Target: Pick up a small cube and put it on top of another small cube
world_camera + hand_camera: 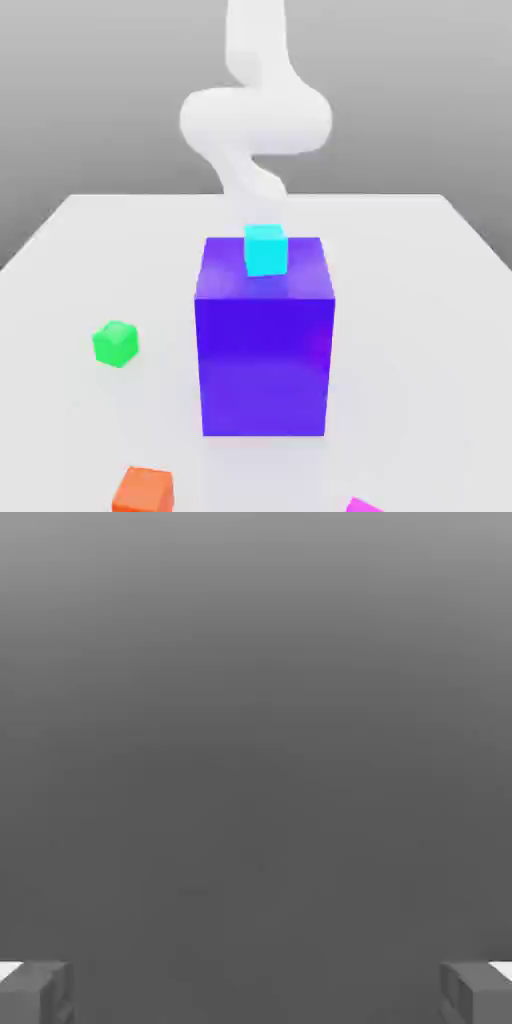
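Nearest, the magenta cube (pixel 364 505) lies at the table's (pixel 430 300) front edge, the green cube (pixel 116 343) further back. Behind the blue block (pixel 264 345), the white arm (pixel 255 120) seems bent; the gripper (pixel 256 992) is spread wide, empty.

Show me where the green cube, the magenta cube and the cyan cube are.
green cube (pixel 116 343), exterior view, its front face.
magenta cube (pixel 363 506), exterior view, its top corner at the picture's lower edge.
cyan cube (pixel 265 250), exterior view, its front face, above the blue-violet block (pixel 265 360).
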Robot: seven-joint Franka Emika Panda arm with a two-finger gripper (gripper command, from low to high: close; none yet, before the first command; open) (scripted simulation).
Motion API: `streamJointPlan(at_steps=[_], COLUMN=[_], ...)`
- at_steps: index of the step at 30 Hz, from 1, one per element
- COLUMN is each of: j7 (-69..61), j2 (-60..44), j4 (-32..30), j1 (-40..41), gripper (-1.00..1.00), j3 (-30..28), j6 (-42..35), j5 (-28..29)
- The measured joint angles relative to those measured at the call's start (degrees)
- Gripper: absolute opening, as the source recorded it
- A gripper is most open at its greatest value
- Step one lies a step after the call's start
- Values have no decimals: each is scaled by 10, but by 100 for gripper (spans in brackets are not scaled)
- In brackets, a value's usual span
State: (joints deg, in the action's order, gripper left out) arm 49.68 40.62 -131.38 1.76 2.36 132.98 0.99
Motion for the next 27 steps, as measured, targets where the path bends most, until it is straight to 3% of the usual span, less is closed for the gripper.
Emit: streamJointPlan(at_steps=[14, 21, 27], j7=[240, 358, 435], j2=[-294, -439, -557], j4=[23, 34, 42], j1=[69, 57, 35], gripper=[0, 0, 0], j3=[113, 124, 121], j6=[67, 100, 134], j5=[89, 132, 133])
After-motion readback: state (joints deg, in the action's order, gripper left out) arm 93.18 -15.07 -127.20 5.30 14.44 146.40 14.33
